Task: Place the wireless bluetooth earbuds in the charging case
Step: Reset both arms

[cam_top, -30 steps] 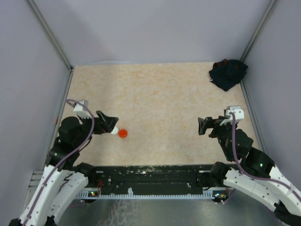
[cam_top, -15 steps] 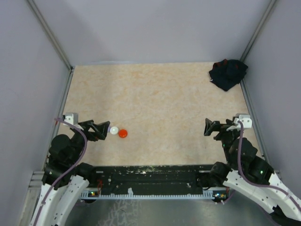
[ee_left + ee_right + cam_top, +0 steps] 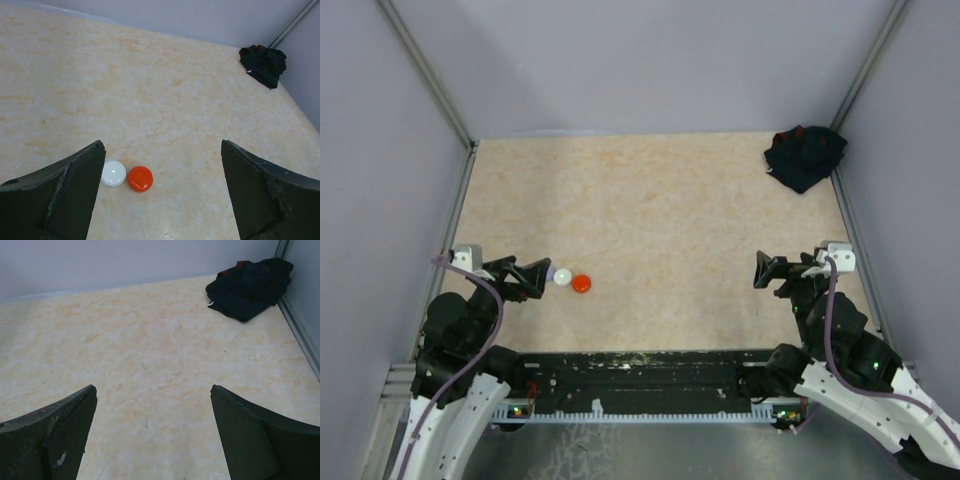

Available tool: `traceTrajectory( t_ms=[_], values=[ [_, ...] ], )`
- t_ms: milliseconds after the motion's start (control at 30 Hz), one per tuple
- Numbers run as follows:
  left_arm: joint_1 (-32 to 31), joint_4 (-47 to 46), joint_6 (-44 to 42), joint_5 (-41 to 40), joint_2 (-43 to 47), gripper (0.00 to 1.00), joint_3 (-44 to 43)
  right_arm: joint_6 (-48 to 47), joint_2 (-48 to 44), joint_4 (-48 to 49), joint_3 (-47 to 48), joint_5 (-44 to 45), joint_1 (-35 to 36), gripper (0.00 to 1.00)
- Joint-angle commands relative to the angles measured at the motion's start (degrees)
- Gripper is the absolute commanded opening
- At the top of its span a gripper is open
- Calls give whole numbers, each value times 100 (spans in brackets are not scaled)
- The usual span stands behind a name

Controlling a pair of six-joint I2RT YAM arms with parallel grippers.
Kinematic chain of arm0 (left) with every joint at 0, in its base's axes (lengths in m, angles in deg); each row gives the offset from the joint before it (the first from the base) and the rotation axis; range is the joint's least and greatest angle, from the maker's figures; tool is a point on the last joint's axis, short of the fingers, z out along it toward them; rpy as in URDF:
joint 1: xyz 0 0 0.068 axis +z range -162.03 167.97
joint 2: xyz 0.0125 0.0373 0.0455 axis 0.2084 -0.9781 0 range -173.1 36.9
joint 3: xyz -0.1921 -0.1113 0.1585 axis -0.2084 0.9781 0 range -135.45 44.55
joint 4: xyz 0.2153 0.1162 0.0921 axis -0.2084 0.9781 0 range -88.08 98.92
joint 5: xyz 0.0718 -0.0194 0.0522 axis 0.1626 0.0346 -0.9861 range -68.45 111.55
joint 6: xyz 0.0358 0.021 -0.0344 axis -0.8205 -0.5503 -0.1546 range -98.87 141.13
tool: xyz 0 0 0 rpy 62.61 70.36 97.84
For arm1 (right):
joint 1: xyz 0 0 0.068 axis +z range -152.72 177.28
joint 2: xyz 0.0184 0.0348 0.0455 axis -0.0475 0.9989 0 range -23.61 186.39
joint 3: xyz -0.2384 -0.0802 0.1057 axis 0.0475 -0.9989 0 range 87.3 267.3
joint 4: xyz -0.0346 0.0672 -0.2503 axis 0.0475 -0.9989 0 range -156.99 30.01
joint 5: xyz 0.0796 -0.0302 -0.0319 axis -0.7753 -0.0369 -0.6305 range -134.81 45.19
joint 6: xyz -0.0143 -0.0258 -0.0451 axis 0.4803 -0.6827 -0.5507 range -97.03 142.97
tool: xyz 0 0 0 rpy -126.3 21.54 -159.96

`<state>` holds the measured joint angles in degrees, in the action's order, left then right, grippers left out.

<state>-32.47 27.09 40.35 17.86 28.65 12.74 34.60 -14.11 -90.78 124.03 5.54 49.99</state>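
Two small round cases lie side by side at the table's near left: a white one [image 3: 562, 275] [image 3: 113, 173] and an orange-red one [image 3: 581, 283] [image 3: 140, 178], both closed domes. No earbuds show in any view. My left gripper [image 3: 532, 272] [image 3: 162, 145] is open just left of the white case, its fingers well above the table, with nothing between the jaws. Over bare table at the near right, my right gripper [image 3: 760, 270] [image 3: 153, 388] stands open and empty.
A crumpled dark cloth [image 3: 805, 155] [image 3: 263, 64] [image 3: 250, 287] lies in the far right corner against the wall. Grey walls with metal rails [image 3: 430, 85] enclose the beige table [image 3: 660, 210] on three sides.
Over the last second my left gripper drew back to the left, uncovering the white case. The right gripper pulled back slightly to the right. The cases have stayed put.
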Motion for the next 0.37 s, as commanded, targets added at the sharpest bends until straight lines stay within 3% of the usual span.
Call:
traceTrajectory(
  t_ms=[0, 333],
  values=[
    [88, -247, -79, 164, 139, 100, -28, -83, 61, 296, -17, 89, -15, 95],
    [138, -249, -121, 261, 233, 100, -10, -100, 91, 308, -26, 89, -14, 95]
  ],
)
